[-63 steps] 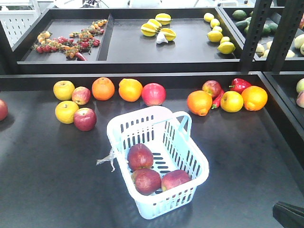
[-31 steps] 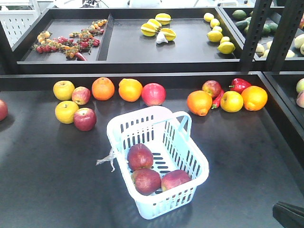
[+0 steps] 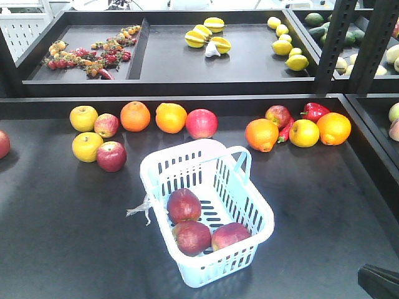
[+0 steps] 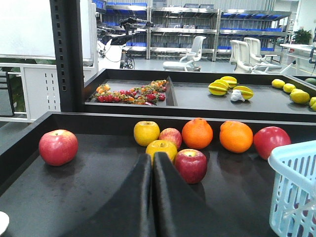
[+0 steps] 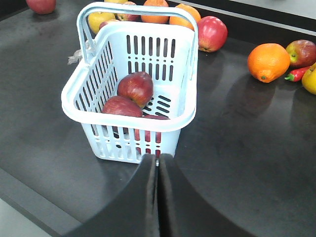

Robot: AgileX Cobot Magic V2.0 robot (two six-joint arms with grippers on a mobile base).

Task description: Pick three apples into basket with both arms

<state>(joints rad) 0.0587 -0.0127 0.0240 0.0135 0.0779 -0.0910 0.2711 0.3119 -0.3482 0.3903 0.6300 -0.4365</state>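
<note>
The pale blue-white slotted plastic basket (image 3: 207, 215) is seen standing on the dark tabletop (image 3: 56, 237), and the three dark red apples (image 3: 184, 205) (image 3: 192, 238) (image 3: 230, 236) are held inside it, one toward the back and two side by side at the near end, all resting on the slotted floor. A scrap of clear plastic (image 3: 138, 209) is attached to the basket's left side. Behind the basket a row of fruit is laid along the table's back edge: a yellow apple (image 3: 83, 118), a small pinkish-red apple (image 3: 106, 125), two round oranges (image 3: 135, 116) (image 3: 171, 118) and a larger red apple (image 3: 202, 123); just in front of these a second yellow apple (image 3: 87, 147) is touched by a dark red apple (image 3: 111, 156). To the right another orange (image 3: 262, 134), a red chilli pepper (image 3: 286, 131) and further fruit are grouped, well apart from the basket. Nothing is placed between the basket and either wrist camera. The left gripper (image 4: 152, 163) is shown with its black fingers pressed together and nothing between them, back from the fruit, well short of the dark red apple. The right gripper (image 5: 157, 160) is likewise closed on nothing, well clear of the basket's near wall. Against the earlier frames, no shift in basket, apples or surrounding fruit is found.
</note>
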